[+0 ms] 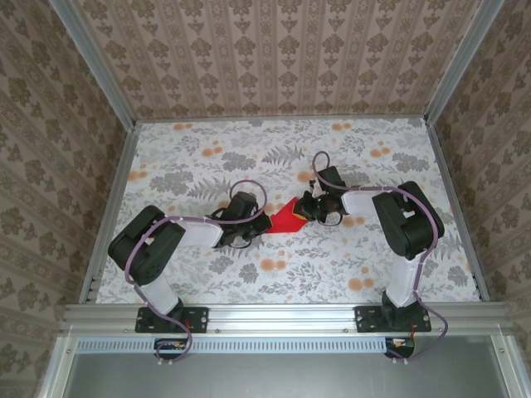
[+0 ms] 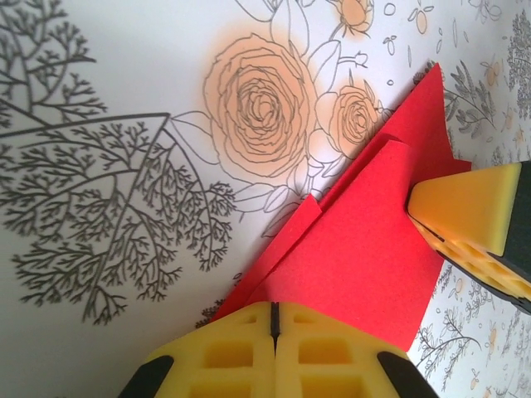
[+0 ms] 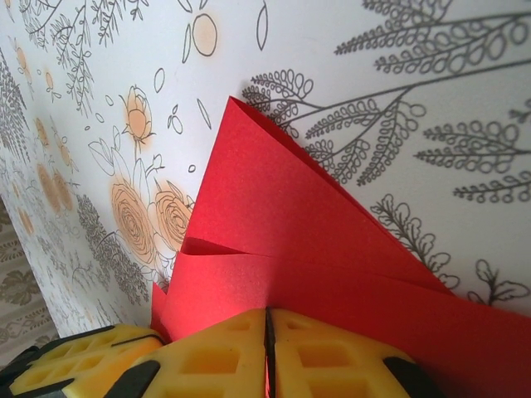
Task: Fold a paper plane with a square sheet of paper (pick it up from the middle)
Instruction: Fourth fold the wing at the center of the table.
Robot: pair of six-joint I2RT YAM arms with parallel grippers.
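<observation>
Top external view: the bright red, matte square sheet of paper (image 1: 286,218), folded to a creased, pointed shape, sits mid-worktop on the floral-printed worktop (image 1: 191,149). It lies between the left claw (image 1: 259,222) and the right claw (image 1: 308,207), each meeting one end of it. Left wrist view: the left claw (image 2: 272,332) has its yellow pads pressed together with the sheet's (image 2: 365,249) near edge running under them, so it is judged to be pressing on top of the paper. Layered flaps overlap, and the right claw's yellow finger (image 2: 465,215) sits at the far corner. Right wrist view: the right claw (image 3: 267,344) is slightly open with red showing in its seam, its fingers at the sheet (image 3: 282,224). Two layers meet at a crisp crease ending in a sharp tip. Assessment: the paper is very light, limp and easily torn or mis-creased. It is best held at the layered folds near the middle, with gentle pressure and no opposing pull.
</observation>
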